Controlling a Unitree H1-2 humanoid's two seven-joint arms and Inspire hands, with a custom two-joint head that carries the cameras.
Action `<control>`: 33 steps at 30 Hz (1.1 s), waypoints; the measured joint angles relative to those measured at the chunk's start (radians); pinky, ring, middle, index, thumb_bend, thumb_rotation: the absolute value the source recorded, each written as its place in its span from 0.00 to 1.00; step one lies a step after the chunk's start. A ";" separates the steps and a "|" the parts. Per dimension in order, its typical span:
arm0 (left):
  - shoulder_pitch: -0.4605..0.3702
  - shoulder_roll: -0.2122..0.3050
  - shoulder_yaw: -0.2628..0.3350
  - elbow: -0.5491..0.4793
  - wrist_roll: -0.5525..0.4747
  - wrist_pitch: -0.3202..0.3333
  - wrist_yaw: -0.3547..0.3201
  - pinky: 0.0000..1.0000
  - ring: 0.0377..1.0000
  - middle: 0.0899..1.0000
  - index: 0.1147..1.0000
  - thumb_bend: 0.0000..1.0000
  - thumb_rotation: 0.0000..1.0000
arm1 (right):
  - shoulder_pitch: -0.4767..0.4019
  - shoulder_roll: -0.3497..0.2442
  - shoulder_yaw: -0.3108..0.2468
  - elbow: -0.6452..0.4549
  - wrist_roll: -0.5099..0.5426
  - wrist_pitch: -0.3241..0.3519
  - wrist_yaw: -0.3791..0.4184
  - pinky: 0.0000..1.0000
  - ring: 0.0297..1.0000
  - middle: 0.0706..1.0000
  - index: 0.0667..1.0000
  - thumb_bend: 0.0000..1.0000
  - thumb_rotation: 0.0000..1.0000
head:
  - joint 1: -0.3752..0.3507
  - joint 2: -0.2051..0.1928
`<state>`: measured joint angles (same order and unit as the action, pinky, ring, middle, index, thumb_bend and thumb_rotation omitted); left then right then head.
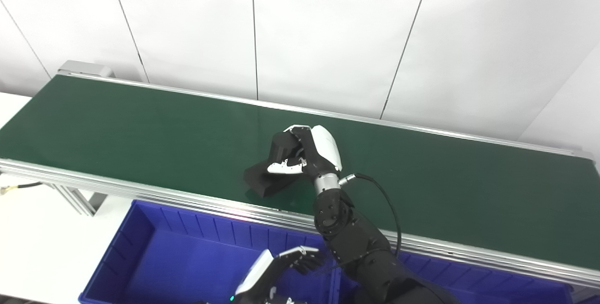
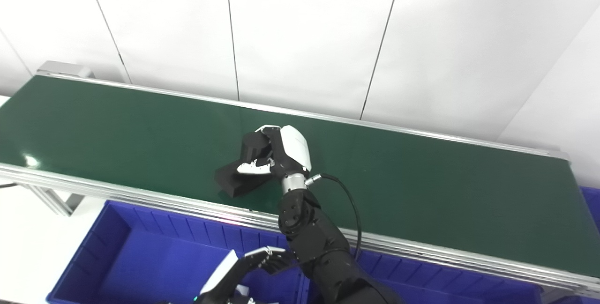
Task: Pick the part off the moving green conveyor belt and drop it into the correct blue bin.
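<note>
Green conveyor belt (image 1: 140, 126) with aluminium side rails carries one item — a black part (image 1: 269, 177) near its front edge — with my right hand (image 1: 309, 152) closed around its upper end.

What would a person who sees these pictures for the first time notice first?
First, the long dark green conveyor belt crossing the picture before a white wall. At its middle, the right hand is closed around a black blocky part that rests on the belt. Below, a blue plastic bin stands against the belt's near edge, with the left hand above it.
</note>
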<state>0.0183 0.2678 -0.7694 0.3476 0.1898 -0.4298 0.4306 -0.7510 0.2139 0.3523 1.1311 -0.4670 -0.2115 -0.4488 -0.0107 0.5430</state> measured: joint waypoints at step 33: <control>0.081 0.015 0.250 -0.124 -0.141 -0.004 -0.263 0.75 0.77 0.76 0.76 0.87 0.63 | 0.675 -0.139 -0.190 -1.173 0.015 0.112 0.135 0.35 0.45 0.52 0.40 0.49 0.00 | -0.153 0.199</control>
<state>0.0994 0.2824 -0.5193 0.2237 0.0490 -0.4334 0.1679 -0.0757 0.0747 0.1627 -0.0414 -0.4516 -0.0994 -0.3134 -0.1641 0.7424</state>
